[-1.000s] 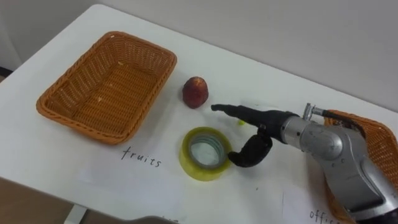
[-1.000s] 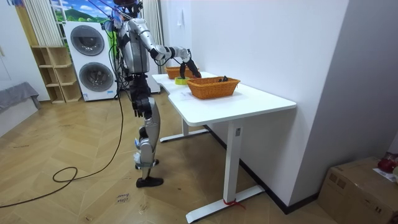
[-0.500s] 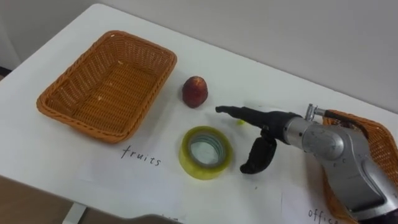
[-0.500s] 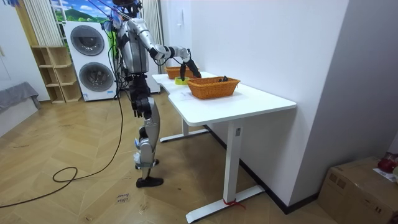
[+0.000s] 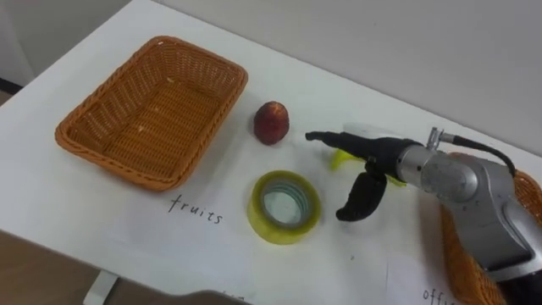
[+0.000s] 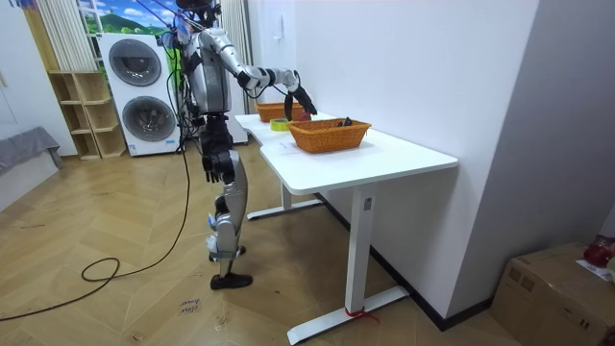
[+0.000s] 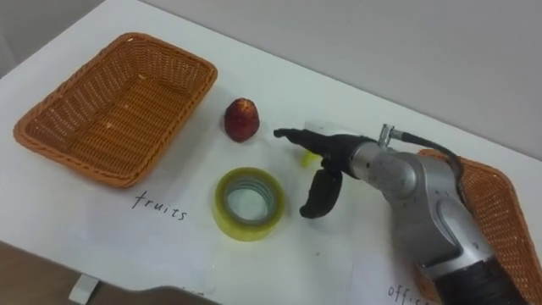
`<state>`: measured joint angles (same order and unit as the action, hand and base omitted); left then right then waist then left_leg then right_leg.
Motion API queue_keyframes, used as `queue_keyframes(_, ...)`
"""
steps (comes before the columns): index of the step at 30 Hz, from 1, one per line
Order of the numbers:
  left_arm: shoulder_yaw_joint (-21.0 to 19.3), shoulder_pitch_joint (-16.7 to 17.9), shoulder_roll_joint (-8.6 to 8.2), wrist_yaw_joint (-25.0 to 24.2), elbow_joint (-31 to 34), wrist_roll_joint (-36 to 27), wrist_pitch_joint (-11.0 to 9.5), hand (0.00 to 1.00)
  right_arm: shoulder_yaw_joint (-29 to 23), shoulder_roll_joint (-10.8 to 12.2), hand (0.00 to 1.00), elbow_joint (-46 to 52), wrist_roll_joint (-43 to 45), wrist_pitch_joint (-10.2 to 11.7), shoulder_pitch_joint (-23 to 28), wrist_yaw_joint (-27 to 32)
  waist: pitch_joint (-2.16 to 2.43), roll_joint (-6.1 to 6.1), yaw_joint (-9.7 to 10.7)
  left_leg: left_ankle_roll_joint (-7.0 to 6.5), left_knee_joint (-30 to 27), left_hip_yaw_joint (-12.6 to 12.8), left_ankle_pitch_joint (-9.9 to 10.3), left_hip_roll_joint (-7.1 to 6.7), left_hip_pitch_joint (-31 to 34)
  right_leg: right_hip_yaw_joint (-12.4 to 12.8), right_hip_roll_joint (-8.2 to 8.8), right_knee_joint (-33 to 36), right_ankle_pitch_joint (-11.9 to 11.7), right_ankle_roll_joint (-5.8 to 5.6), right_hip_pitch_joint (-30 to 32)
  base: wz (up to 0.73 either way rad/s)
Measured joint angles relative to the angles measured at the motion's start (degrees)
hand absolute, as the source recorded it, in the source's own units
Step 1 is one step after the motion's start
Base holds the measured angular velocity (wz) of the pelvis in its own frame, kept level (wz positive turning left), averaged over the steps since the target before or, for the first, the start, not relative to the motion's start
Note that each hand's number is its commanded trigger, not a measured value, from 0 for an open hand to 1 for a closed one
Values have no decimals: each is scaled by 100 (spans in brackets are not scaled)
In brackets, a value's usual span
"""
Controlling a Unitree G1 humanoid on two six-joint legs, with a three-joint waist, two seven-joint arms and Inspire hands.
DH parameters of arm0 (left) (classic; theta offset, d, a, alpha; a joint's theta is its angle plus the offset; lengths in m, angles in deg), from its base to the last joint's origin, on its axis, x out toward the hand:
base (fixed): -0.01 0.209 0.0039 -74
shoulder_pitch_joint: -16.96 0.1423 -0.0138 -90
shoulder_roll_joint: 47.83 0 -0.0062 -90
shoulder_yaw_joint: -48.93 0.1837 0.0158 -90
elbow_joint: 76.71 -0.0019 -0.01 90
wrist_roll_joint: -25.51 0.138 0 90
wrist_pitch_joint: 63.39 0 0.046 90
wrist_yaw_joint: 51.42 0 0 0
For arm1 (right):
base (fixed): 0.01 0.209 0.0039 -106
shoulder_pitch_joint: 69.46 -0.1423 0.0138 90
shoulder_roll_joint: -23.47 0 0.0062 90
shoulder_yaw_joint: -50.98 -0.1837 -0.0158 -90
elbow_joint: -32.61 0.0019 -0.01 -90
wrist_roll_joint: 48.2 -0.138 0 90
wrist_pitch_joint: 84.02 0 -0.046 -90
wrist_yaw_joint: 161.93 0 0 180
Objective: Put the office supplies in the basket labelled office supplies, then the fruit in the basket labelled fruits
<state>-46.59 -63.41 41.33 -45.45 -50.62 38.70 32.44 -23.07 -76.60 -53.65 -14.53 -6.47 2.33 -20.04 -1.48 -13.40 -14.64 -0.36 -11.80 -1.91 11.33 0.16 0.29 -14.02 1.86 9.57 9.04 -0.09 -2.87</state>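
The robot stands at the side of a white worktop (image 5: 93,224), its right arm stretched out over it. The right hand (image 5: 379,161) sits right of centre in the left eye view. Its fingers (image 5: 326,138) are spread out straight and point left at a reddish fruit (image 5: 272,122), stopping near it without touching. The thumb hangs down, and the hand holds nothing.

A yellow tape roll (image 5: 288,230) lies flat at lower centre, just left of the thumb tip and apart from it. A small yellow-green thing (image 5: 340,156) peeks out beside the hand, too hidden to identify.

An empty wicker basket (image 5: 152,110) fills the upper left, with the fruit just off its right end. A second wicker basket (image 7: 500,224) lies at the lower right, partly covered by the arm.
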Motion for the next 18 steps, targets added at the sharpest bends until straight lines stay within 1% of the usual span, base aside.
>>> queue_keyframes(5, -1, -6, -5, 31, 46, 33, -15, 0, 0, 1, 0, 318, 50, 14, -64, 141, 7, 17, -1, 0, 1, 1, 0, 0, -6, -2, 1, 0, 0, 0, 0, 0)
queue_keyframes(8, -3, 9, -8, 144, 45, 34, -15, 0, 0, 1, 0, 423, 49, 28, -70, 195, 12, 48, -3, 0, 1, 3, 0, -1, -11, -2, 2, 0, 0, 0, -3, 0)
queue_keyframes(14, -1, 47, -16, 263, 37, 45, -4, 0, 0, 1, 0, 422, 75, 26, -98, 221, 38, 147, -1, 1, 12, 1, -3, 1, -57, 5, 5, 13, 0, 0, -37, 0)
queue_keyframes(17, 2, 50, -20, 277, -18, 53, 5, 0, -1, 1, 0, 421, 57, -5, -179, 225, 47, 138, 4, 6, 22, 5, -12, 2, -61, 5, 4, 13, 0, 0, -34, 0)
queue_keyframes(18, 2, 68, -22, 277, -22, 53, 9, 0, 0, 1, 0, 420, 50, -8, -212, 226, 58, 124, 4, 6, 21, 7, -14, 2, -63, 4, 4, 13, 0, 0, -34, 0)
